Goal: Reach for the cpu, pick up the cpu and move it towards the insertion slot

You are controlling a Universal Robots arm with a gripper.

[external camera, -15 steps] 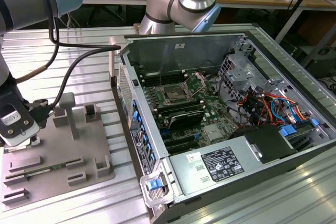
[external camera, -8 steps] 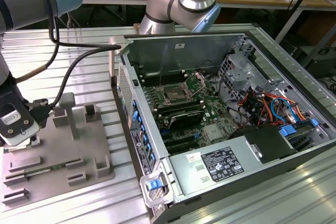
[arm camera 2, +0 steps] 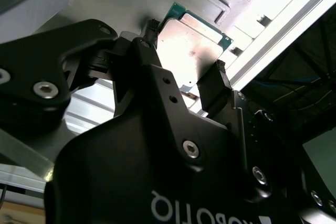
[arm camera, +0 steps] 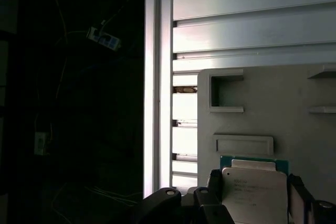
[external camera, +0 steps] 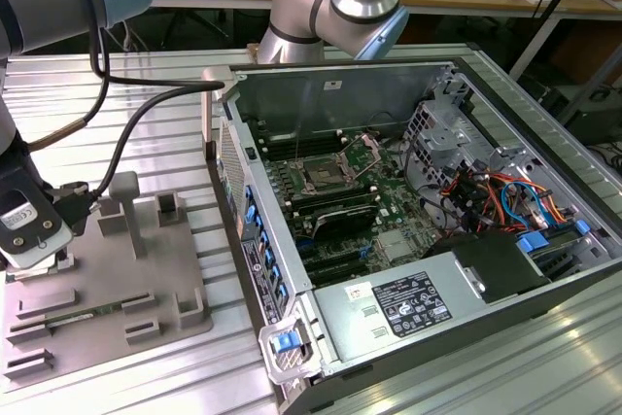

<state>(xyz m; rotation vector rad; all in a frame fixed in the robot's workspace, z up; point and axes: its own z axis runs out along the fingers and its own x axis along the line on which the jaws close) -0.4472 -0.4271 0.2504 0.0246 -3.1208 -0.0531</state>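
The cpu [arm camera 2: 191, 43] is a flat silvery square with a thin green rim. In both wrist views it sits between my black fingers [arm camera 2: 212, 85], whose pads press against its two opposite edges. My gripper [arm camera 2: 184, 59] is shut on it, just above the grey plastic plate [arm camera: 252, 103]. The first wrist view shows the cpu [arm camera: 254, 184] and gripper [arm camera: 254, 182] near the plate's edge. In the exterior view my gripper [external camera: 39, 245] hangs over the plate's [external camera: 107, 289] left end. The insertion slot [external camera: 321, 174], a shiny-framed socket with a dark centre, lies on the motherboard, near the exterior view's middle.
The open computer case [external camera: 330, 70] stands on the slatted aluminium table [external camera: 146, 104], with raised walls, a drive cage [external camera: 442, 128], coloured cables [external camera: 496, 201] and a power supply [external camera: 398, 303]. Raised blocks [external camera: 124, 203] stick up from the grey plate. A black cable [external camera: 126, 133] trails from my wrist.
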